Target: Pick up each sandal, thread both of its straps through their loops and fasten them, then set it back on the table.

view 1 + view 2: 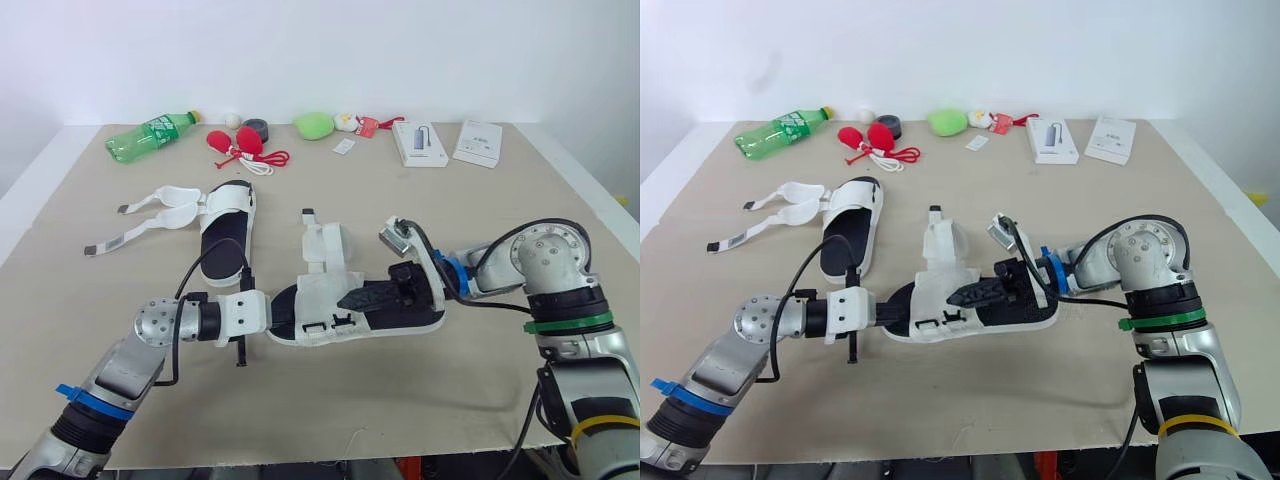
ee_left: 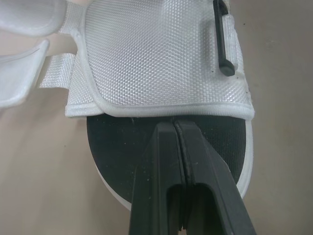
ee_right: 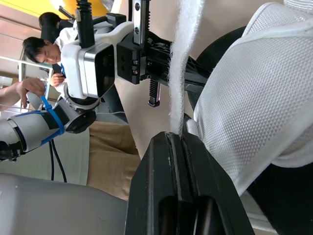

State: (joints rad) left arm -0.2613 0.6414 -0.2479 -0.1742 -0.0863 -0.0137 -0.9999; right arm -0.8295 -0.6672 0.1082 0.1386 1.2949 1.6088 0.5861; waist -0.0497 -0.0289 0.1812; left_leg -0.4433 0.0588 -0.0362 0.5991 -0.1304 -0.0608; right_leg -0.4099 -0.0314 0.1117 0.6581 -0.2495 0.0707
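My right gripper (image 3: 175,136) is clamped tight on a white strap (image 3: 178,73), reaching in from the right over the footbed. My left gripper (image 2: 175,125) has its fingers pressed together at the left end of the same sandal (image 1: 322,290); can't tell if it's pinching anything. That sandal lies long axis left-right between both arms, so I reckon the strap goes across it toward the near edge. The other sandal (image 1: 228,225) sits far-left, straps splayed.
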